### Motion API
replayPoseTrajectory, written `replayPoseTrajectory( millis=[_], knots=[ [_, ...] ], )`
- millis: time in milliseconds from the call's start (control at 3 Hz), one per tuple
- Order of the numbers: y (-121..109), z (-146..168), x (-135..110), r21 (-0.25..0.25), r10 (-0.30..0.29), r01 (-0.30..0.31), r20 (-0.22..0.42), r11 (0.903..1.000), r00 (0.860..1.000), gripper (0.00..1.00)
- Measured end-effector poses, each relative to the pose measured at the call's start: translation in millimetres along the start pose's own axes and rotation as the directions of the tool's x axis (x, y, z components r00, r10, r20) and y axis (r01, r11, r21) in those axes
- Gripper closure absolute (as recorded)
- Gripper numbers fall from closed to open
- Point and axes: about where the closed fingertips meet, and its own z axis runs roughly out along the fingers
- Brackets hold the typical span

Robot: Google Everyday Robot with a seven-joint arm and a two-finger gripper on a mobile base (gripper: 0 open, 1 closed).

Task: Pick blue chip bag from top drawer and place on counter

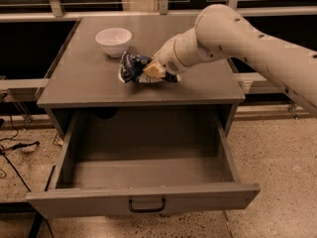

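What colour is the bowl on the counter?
White bowl, camera view; the gripper is at the bag near it.

gripper (152,71) at blue chip bag (131,67) on counter (89,81), top drawer (143,198) open

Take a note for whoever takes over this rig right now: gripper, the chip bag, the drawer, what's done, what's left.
The gripper is over the counter, against the blue chip bag; hold not confirmed.
The bag lies on the counter beside the white bowl, toward the counter's front.
The top drawer is open, bag not in it.
Done: bag is on the counter.
Left: confirm release, back the arm away.
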Motion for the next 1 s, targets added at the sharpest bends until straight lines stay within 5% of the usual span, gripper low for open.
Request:
replayPoseTrajectory(
  millis=[667,1000],
  knots=[
    [0.0,0.0,0.0,0.000,0.000,0.000,0.000,1.0000,1.000,0.00],
    [0.1,0.1,0.0,0.000,0.000,0.000,0.000,1.0000,1.000,0.00]
  ],
)
